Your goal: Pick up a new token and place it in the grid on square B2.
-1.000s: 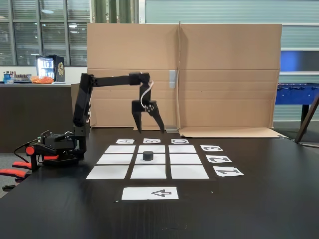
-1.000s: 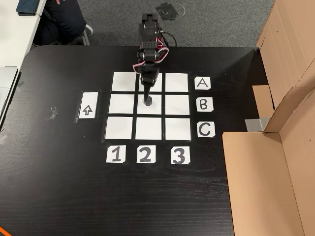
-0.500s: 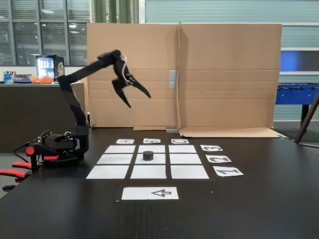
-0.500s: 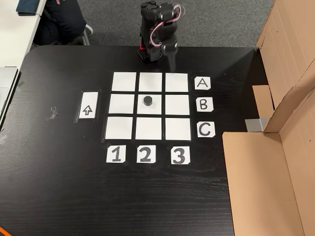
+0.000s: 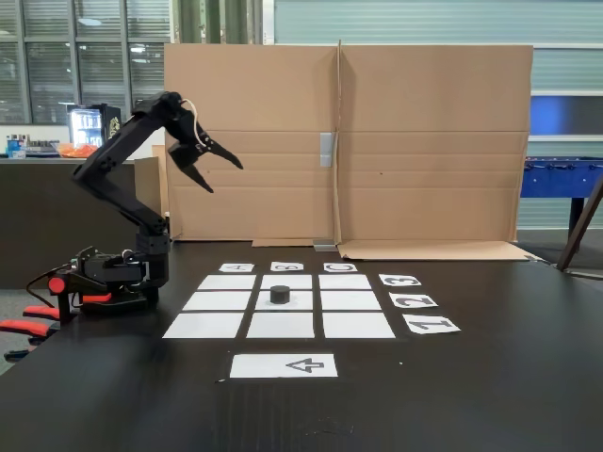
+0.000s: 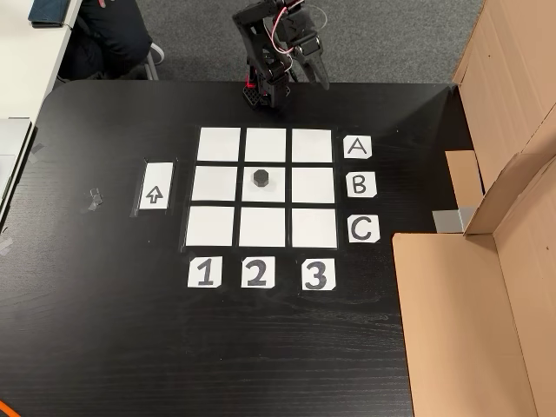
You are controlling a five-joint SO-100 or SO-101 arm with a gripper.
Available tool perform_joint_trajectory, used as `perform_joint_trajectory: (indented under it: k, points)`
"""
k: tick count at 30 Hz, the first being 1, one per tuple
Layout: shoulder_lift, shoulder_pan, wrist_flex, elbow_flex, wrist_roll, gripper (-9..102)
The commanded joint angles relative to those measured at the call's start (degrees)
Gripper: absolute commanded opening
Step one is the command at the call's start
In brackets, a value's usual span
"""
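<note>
token, a small dark faceted puck, sits upright on square b2, the middle cell of the grid of nine white paper rectangles; in a fixed view it shows at. paper labels a, b, c and 1 2 3 edge the array, and an arrow strip lies beside it. gripper hangs high above the arm's base, well apart from the token, jaws spread and holding nothing. cardboard screen stands behind the black table.
</note>
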Motion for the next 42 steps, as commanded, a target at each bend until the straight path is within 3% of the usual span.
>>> perform_joint_trajectory:
  k: [1,21,24,29,42]
  points:
    - [4.8,-1.6,-0.6,0.4,-0.9,33]
    - [25.9,-23.3,-15.0,22.1,-5.6,22]
    - [35.2,-25.8,-18.1,28.7,-5.6,15]
    - [46.7,-28.8,-18.8,34.4,-5.6,5]
    - [47.2,-40.0,-18.5,44.5,-5.6,2]
